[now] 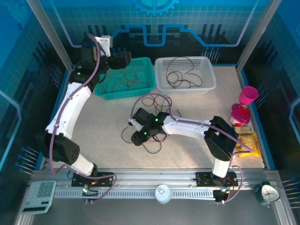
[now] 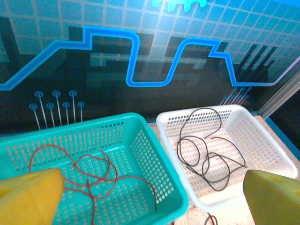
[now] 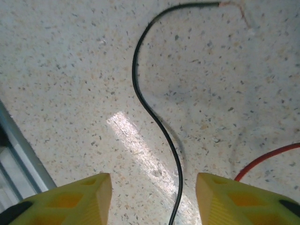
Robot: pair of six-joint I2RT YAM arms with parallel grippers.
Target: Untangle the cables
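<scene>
Red cables (image 1: 123, 78) lie curled in the teal basket (image 1: 149, 70), and black cables (image 1: 183, 75) lie in the white basket (image 1: 208, 83). My left gripper (image 1: 125, 60) hovers over the teal basket, open and holding nothing. In its wrist view the gripper (image 2: 152, 206) looks down on a red cable (image 2: 89, 173) and a black cable (image 2: 206, 154). A loose red and black tangle (image 1: 153, 100) remains mid-table. My right gripper (image 1: 134, 131) is low over the table and open. A black cable (image 3: 154, 117) runs on the table between its fingers (image 3: 70, 201), ungripped, and a red cable (image 3: 267, 157) lies to the right.
Pink cups (image 1: 246, 101) and a yellow packet (image 1: 246, 143) sit at the right edge. A calculator (image 1: 40, 194), a white round lid (image 1: 163, 193) and a small clock (image 1: 268, 192) lie along the front rail. More black loops (image 1: 152, 145) lie under the right forearm.
</scene>
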